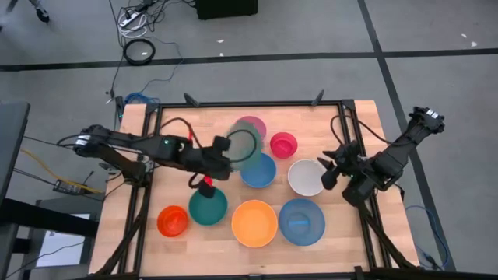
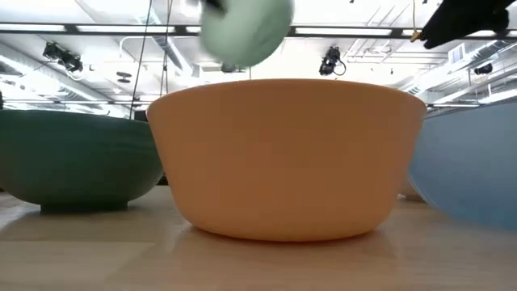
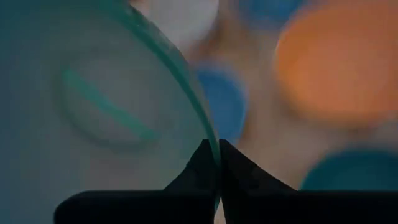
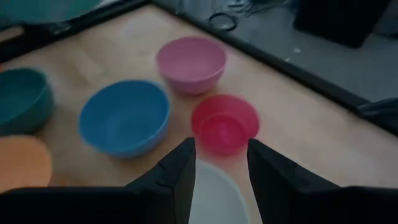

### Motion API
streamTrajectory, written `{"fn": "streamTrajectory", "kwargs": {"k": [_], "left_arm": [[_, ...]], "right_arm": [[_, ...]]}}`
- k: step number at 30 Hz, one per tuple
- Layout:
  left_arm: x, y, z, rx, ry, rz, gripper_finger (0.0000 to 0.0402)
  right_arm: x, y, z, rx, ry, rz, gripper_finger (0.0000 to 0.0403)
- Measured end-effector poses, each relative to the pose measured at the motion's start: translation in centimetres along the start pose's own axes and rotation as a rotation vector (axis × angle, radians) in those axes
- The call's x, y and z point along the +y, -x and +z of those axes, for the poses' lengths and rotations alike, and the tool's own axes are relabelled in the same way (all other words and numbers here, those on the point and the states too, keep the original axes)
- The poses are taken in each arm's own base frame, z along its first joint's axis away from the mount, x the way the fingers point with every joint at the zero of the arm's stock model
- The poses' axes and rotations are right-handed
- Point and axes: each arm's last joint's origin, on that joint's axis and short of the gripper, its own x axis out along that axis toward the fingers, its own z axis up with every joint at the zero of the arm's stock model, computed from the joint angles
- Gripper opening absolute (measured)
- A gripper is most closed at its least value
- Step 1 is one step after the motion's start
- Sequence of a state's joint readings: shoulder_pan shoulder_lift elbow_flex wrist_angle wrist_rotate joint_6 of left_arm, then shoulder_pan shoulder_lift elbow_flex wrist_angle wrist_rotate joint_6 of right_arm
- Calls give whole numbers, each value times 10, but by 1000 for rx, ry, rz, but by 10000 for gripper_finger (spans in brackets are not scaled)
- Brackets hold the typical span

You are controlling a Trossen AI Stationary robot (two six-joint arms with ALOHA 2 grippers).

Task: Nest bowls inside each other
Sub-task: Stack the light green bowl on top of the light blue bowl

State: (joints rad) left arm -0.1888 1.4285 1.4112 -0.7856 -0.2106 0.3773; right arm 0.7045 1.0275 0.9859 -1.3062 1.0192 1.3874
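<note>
Pale wooden surface [image 1: 187, 241], black-framed, scattered with bowls. Sage green bowl [image 1: 246, 145] lifted clear and tipped on edge, hanging above the gap between pink bowl [image 1: 251, 127] and blue bowl [image 1: 258, 170]; teal bowl [image 1: 208, 206] close by, large orange bowl [image 1: 254, 223] farther toward the front. Left claw [image 1: 226, 159] pressed together, pinching the green bowl's rim. Right claw [image 4: 221, 163] spread, empty, waiting over the white bowl [image 1: 306, 177].

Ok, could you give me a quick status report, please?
Left gripper shut on sage green bowl, lifted above the table. Right gripper open over white bowl. Nothing nested yet.
</note>
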Motion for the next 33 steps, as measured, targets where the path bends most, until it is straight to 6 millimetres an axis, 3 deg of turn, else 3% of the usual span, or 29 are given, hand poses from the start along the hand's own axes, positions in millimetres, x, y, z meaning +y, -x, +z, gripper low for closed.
{"fn": "streamTrajectory", "kwargs": {"k": [4,11,19,28,33], "left_arm": [[-3,-8,24,-123,-32,-86,7],[-20,-61,45,-181,-104,-235,7],[-22,-104,74,-350,-135,-339,7],[-13,-142,71,-410,-19,-485,7],[-16,-150,69,-398,41,-565,7]], "right_arm": [[-2,-4,5,-102,-30,-48,134],[-4,-4,16,-342,-43,-110,134],[1,13,48,-526,-11,-151,134],[13,24,68,-518,67,-162,134],[19,26,73,-511,102,-163,134]]}}
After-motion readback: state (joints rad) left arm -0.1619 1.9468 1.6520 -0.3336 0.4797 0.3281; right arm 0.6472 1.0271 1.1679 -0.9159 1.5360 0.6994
